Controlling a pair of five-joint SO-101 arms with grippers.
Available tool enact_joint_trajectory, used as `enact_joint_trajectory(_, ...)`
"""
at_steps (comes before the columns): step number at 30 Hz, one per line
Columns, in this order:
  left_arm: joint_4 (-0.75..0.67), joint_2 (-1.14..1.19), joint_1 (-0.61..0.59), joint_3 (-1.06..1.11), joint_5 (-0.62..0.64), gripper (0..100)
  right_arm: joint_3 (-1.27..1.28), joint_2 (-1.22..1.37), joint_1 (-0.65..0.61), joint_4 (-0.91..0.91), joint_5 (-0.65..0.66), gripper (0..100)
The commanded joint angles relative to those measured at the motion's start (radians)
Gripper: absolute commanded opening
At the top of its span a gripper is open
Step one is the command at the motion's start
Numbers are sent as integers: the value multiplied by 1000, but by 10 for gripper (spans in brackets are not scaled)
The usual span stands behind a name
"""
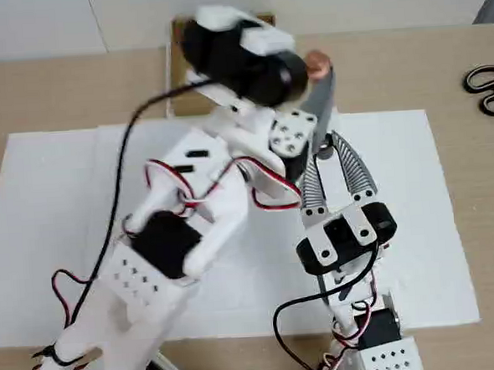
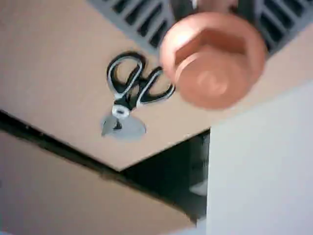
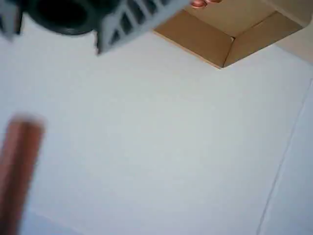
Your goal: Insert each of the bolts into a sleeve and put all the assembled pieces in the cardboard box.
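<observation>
Two grippers sit close together just beside the cardboard box (image 3: 230, 29). The left gripper (image 2: 205, 12) is clamped on the copper bolt (image 2: 212, 58). The right gripper (image 1: 327, 146) pinches the gray sleeve (image 1: 322, 105), whose far end meets the bolt head.

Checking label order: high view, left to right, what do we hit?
In order: left arm → bolt → scissors. The box and right arm overlap these, so they are left out.
</observation>
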Motion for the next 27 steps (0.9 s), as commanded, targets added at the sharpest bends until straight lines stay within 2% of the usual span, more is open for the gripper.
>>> enact_joint_trajectory(1,-68,-66,2,42,-8,6,-48,-21,42,4,-14,2)
enact_joint_trajectory(8,-106,-114,11,119,-2,6,-44,-19,73,4,-17,2)
enact_joint_trajectory(17,-143,-101,89,145,-2,6,-41,-13,71,5,-17,2)
enact_joint_trajectory(27,-201,-81,89,200,-5,6,-49,-21,71,5,-17,2)
